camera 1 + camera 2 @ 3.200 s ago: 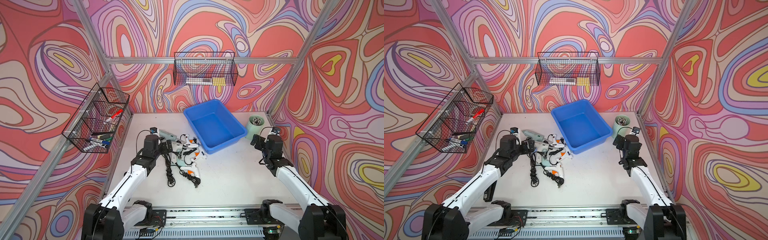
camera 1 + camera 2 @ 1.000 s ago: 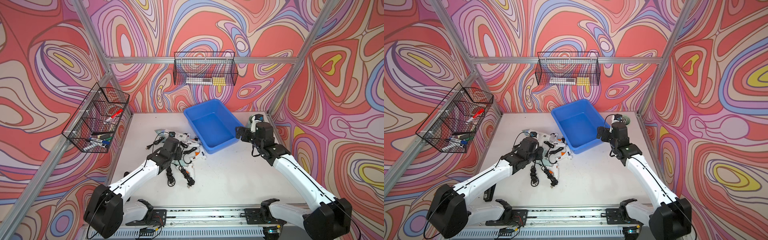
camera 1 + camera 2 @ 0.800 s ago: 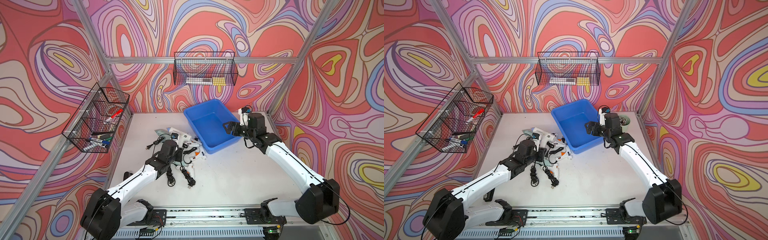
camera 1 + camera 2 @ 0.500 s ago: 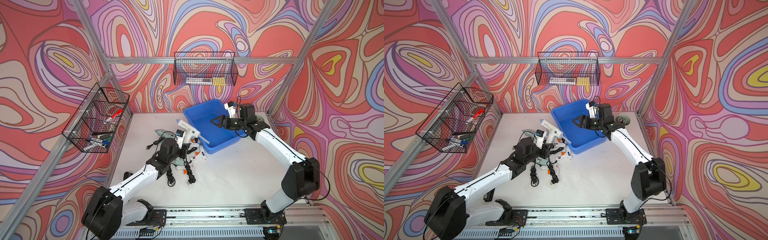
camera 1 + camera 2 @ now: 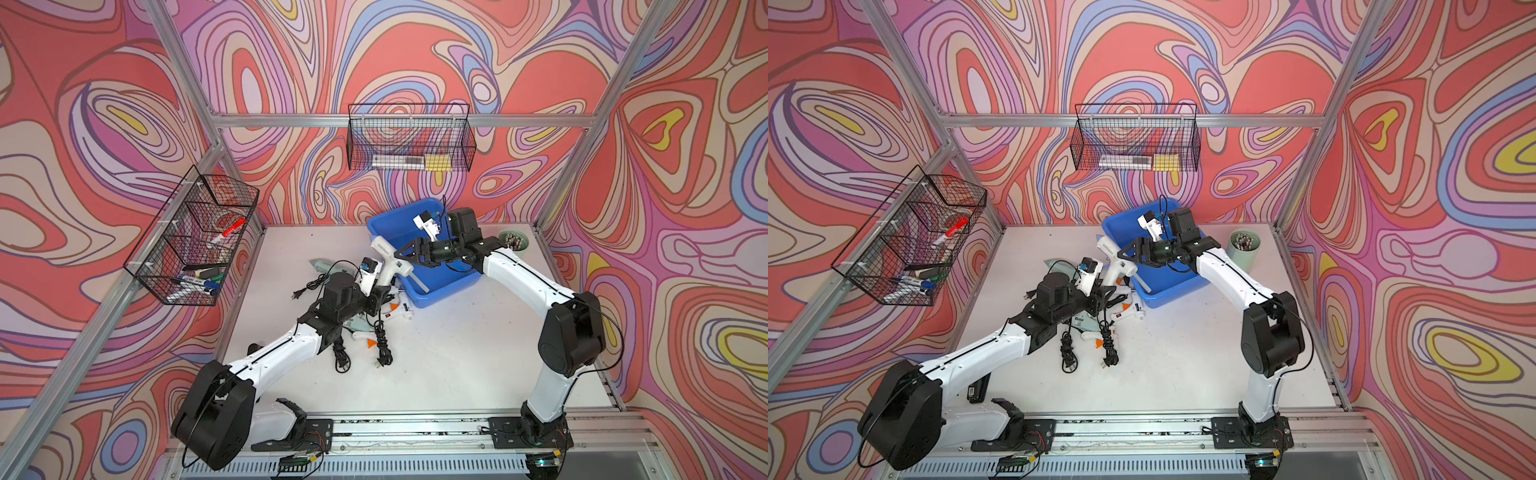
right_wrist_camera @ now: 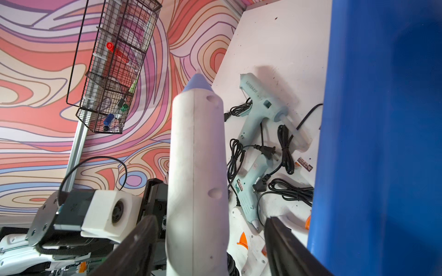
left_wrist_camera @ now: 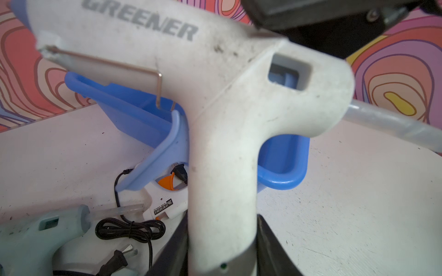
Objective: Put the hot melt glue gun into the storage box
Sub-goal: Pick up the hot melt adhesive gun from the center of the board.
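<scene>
- I have the white hot melt glue gun (image 5: 388, 254) lifted off the tabletop (image 5: 457, 353), just at the left rim of the blue storage box (image 5: 442, 286). It is not yet inside.
- The left gripper (image 7: 222, 239) pinches the bottom of the handle, as the left wrist view shows clearly. The handle points down to it and the barrel sits on top.
- The right gripper (image 6: 210, 227) reaches across the box from the other side. Its jaws stand spread, one on each side of the barrel. In the right wrist view I see a gap on both sides, wider on the box side, so it grips nothing yet.
- The relation that matters is the barrel's long axis. It runs almost along the direction in which the right gripper points, with the blue nozzle away from it and the glue stick (image 5: 420, 286) end toward the box.
- My judgement: the jaws need only to close across the barrel's width, and then the left gripper can let go. The box lies on the right arm's side, so this arm is the nearer one for the drop.
- A pale green glue gun (image 6: 258, 107) lies on the tabletop below with loose cords, apart from the lifted one.
</scene>
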You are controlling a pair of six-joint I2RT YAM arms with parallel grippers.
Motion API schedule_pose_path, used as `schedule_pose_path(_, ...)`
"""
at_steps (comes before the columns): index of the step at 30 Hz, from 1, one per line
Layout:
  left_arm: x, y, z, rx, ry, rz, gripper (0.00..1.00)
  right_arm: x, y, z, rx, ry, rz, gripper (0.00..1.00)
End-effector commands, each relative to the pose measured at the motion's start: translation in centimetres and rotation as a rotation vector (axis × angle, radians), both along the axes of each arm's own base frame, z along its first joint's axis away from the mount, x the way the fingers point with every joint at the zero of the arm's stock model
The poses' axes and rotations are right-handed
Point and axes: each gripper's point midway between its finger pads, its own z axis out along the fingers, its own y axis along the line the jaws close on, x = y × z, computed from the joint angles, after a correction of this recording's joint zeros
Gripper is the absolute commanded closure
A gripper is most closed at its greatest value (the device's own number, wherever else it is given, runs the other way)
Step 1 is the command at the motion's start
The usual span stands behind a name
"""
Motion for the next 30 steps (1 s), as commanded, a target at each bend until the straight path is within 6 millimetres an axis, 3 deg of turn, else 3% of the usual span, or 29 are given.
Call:
schedule_pose_path(1, 1.0, -1.1, 4.6, -0.066, -0.133, -0.037, 1.00, -0.7, 1.3, 0.0, 0.002, 0.001, 0.050, 0.29)
schedule_pose_path(7, 1.3, -1.1, 4.7, -0.063, -0.132, -0.024, 1.00, -1.3, 2.5, -0.5, 0.002, 0.018, 0.075, 0.45)
schedule_pose_path(13, 1.4, -0.9, 4.7, -0.061, -0.129, -0.009, 1.00, -1.4, 2.5, -0.1, 0.004, 0.017, 0.060, 0.82)
schedule_pose_path(14, 1.3, -0.8, 4.9, -0.060, -0.131, -0.005, 0.96, -1.3, 2.4, 0.2, 0.005, 0.012, 0.055, 0.89)
schedule_pose_path(15, 1.3, -0.7, 5.0, -0.062, -0.133, -0.003, 0.80, -1.4, 2.4, 0.5, 0.005, 0.006, 0.053, 0.95)
schedule_pose_path(16, 1.2, -0.6, 5.3, -0.065, -0.137, 0.000, 0.52, -1.4, 2.3, 1.0, 0.008, -0.002, 0.050, 1.00)
schedule_pose_path(18, 0.7, -0.3, 5.9, -0.070, -0.146, 0.005, 0.01, -1.4, 2.1, 2.3, 0.012, -0.027, 0.037, 1.00)
schedule_pose_path(24, -1.7, 1.4, 10.1, -0.145, -0.204, 0.034, 0.01, -0.9, 1.3, 7.9, 0.015, -0.143, -0.030, 1.00)
schedule_pose_path(25, -2.2, 2.0, 11.3, -0.171, -0.223, 0.049, 0.01, -1.3, 0.8, 10.2, 0.027, -0.189, -0.047, 1.00)
schedule_pose_path(30, -4.2, 4.9, 15.6, -0.260, -0.293, 0.150, 0.01, -0.4, -0.3, 16.1, 0.024, -0.312, -0.135, 1.00)
